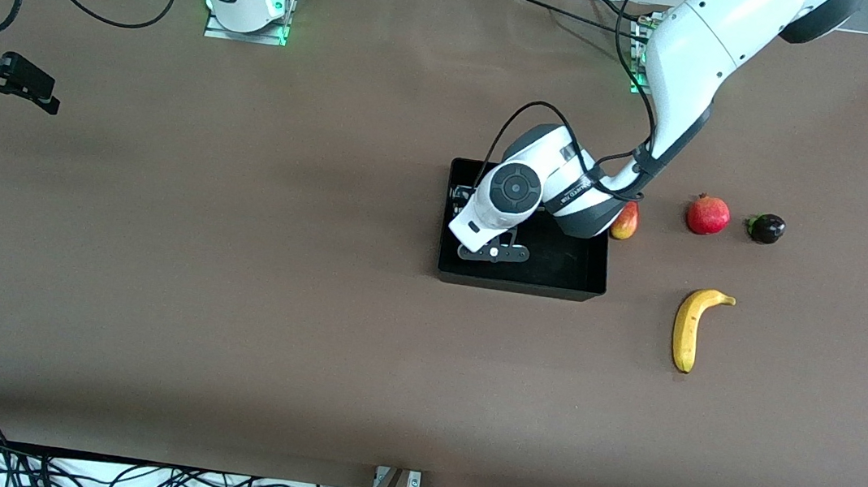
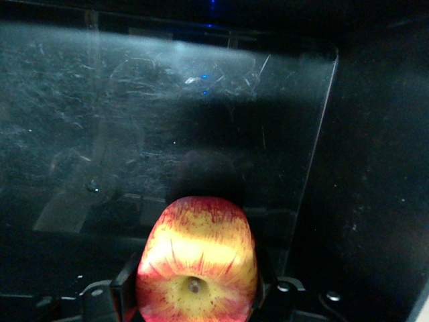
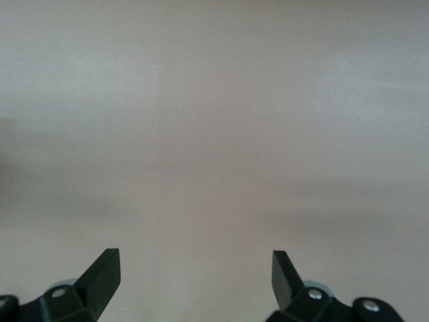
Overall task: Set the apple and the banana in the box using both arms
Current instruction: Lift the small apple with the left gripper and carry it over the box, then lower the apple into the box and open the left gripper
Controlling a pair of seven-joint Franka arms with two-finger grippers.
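Apple (image 2: 196, 265) clamped in the left gripper (image 2: 194, 288) hangs over the box (image 1: 520, 279), not yet dropped; banana (image 1: 691, 326) lies untouched on the table while the right gripper (image 3: 196, 275) waits, fingers apart.

In the front view the left arm's wrist hides its gripper, the apple (image 2: 196, 265) and much of the box (image 1: 519, 282) floor. A red-yellow fruit (image 1: 626, 221) beside the box is half covered by the arm, perhaps a mango. The left wrist view's edge cuts the apple off, and the right gripper (image 3: 196, 276) shows only fingertips.
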